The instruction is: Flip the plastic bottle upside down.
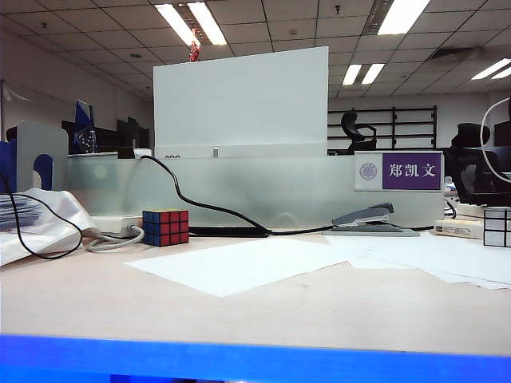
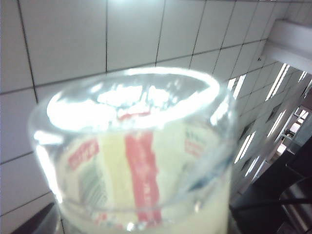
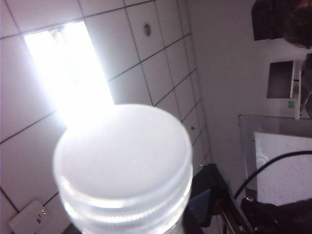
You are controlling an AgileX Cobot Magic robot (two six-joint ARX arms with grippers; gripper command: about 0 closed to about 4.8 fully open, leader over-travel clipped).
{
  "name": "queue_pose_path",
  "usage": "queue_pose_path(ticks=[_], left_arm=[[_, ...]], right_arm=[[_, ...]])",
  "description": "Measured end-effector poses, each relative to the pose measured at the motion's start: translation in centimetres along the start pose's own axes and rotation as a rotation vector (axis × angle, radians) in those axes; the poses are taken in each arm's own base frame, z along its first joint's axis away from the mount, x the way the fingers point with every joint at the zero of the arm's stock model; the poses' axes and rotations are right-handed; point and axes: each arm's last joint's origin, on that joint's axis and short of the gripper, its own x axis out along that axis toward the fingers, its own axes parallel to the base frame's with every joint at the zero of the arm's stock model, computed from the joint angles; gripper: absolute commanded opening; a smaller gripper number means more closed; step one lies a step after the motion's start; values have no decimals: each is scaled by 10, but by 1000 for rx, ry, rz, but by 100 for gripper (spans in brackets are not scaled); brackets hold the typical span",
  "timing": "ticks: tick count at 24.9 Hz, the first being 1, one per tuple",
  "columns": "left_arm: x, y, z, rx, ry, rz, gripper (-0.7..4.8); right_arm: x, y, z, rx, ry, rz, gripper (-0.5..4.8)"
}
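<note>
Left hand: hidden below bottle (image 2: 136,161) base, close before its wrist camera, ceiling behind; spread or pinching, cannot tell. Right hand: hidden below cap (image 3: 122,161), ceiling light behind; grip likewise cannot tell.

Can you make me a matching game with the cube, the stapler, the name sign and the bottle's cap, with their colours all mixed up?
Things:
1. cube
2. stapler
3. name sign
4. cap of the plastic bottle

Colours:
a. purple with white writing
b. milky white
c. grey
d. lots of colours in little squares

Pairs: 1-d, 2-c, 3-a, 4-b.

The robot's left hand and right hand do not show in any view.
</note>
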Motion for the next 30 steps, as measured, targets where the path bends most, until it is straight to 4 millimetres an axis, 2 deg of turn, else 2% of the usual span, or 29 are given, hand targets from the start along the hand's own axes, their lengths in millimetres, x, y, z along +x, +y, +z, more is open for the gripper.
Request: queue_pose_path(ticks=[8,13,15,19,20,21,25,26,27,28,29,30], left_arm=[[2,2,3,-20,-35,-22,433],[5,2,-3,-69,-20,-40,414],[6,2,-7,-99,-10,-55,340],[7,1,-10,-125,-4,-79,145],[7,1,-10,-125,-4,-79,111],[7,1,-10,-125,-4,-78,80],[7,1,-9,-119,-12,-77,19],[7,1,-9,-117,-14,-77,1],[7,1,-9,-117,-14,-77,-6],[7,2,-9,-116,-15,-77,-6],[7,2,-9,-115,-16,-77,-6],[7,2,-8,-114,-18,-79,-6]], right_arm=[[1,-7,-7,23,-11,-42,-6],[2,-10,-10,32,-19,-61,-6],[2,-13,-11,38,-23,-84,-6],[2,-14,-11,41,-30,-96,-6],[2,-14,-11,41,-32,-95,-6],[2,-14,-12,41,-32,-95,-6],[2,-14,-12,37,-32,-93,-3],[2,-14,-12,36,-32,-93,10],[2,-14,-12,35,-31,-93,71],[2,-14,-12,31,-31,-93,162],[2,-14,-12,22,-30,-92,300],[2,-14,-12,13,-29,-91,397]])
